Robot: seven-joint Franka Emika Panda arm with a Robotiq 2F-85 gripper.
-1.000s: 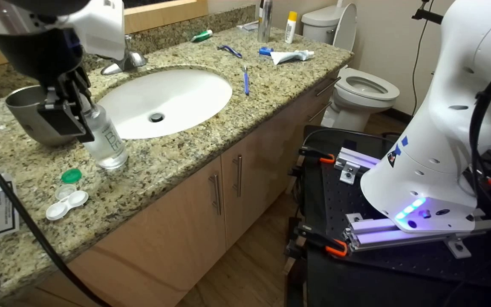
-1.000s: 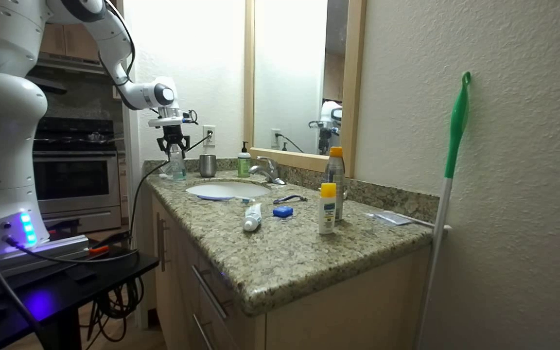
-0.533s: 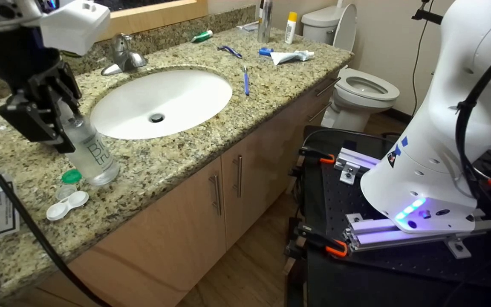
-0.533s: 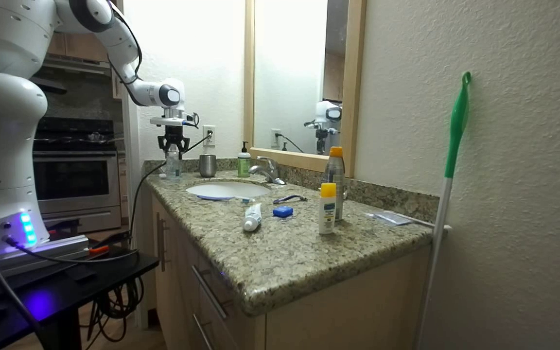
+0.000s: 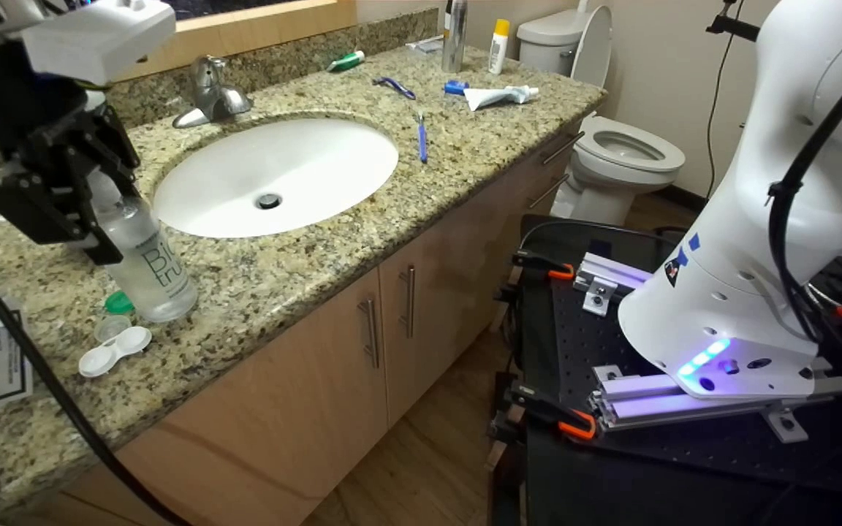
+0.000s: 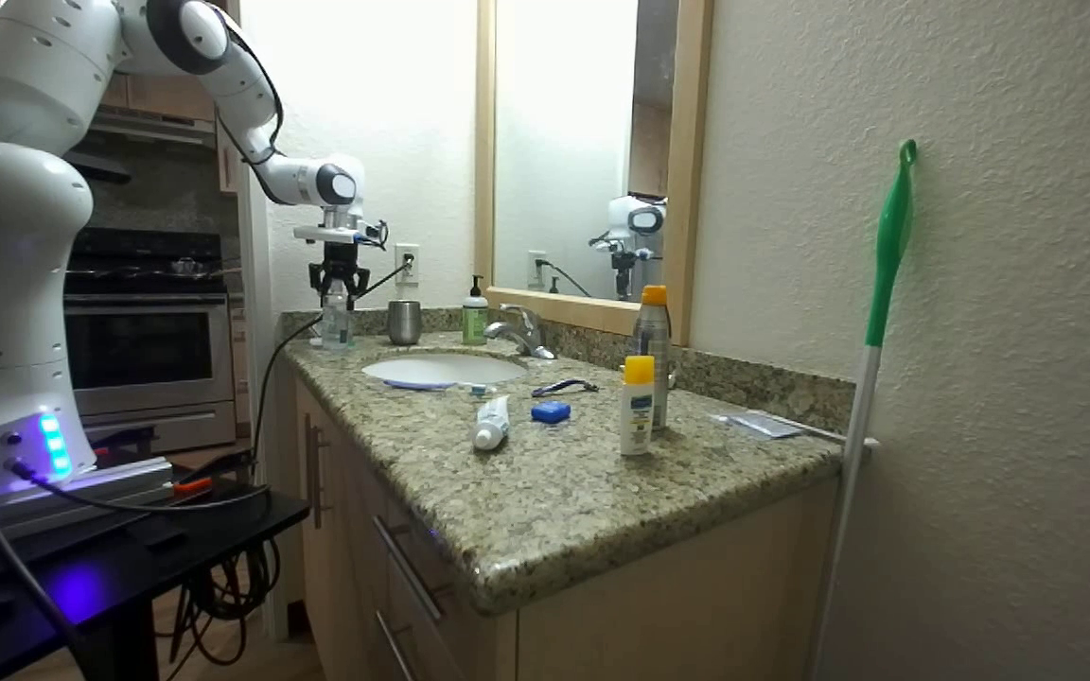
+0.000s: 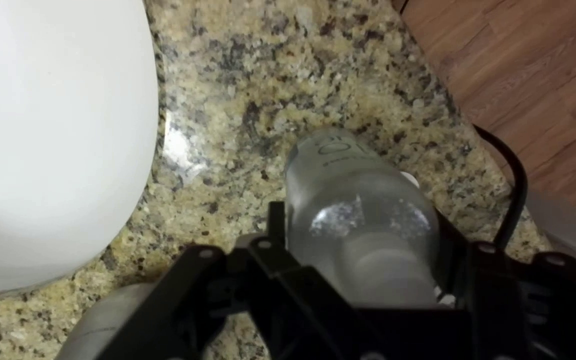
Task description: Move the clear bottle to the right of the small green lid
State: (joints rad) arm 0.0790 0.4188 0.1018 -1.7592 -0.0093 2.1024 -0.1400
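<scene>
Clear bottle (image 5: pixel 147 259), contents unclear, standing between the open claw's fingers, near the green lid (image 5: pixel 118 302); steel cup (image 6: pixel 404 323), inside hidden.

Granite counter (image 5: pixel 304 263) runs along the front of the sink (image 5: pixel 319 175), leaving a gripper's lane there, with more room over the bowl up to the faucet (image 5: pixel 213 95) behind it. At the sink's left end in an exterior view, the gripper (image 7: pixel 360 230) and the clear bottle (image 5: pixel 150 270) between its open fingers block passage just beside the rim. Farther out from the sink, the small green lid (image 5: pixel 119 302) and a white lens case (image 5: pixel 115 351) lie low enough to pass over; a black cable (image 5: pixel 47 378) slants past. In an exterior view, a steel cup (image 6: pixel 404 323) and a green pump bottle (image 6: pixel 474 323) stand near that same end of the sink. To the sink's right, a toothbrush (image 5: pixel 422 139) lies flat near the rim; a tall spray can (image 5: pixel 454 40) stands well apart from the sink.
</scene>
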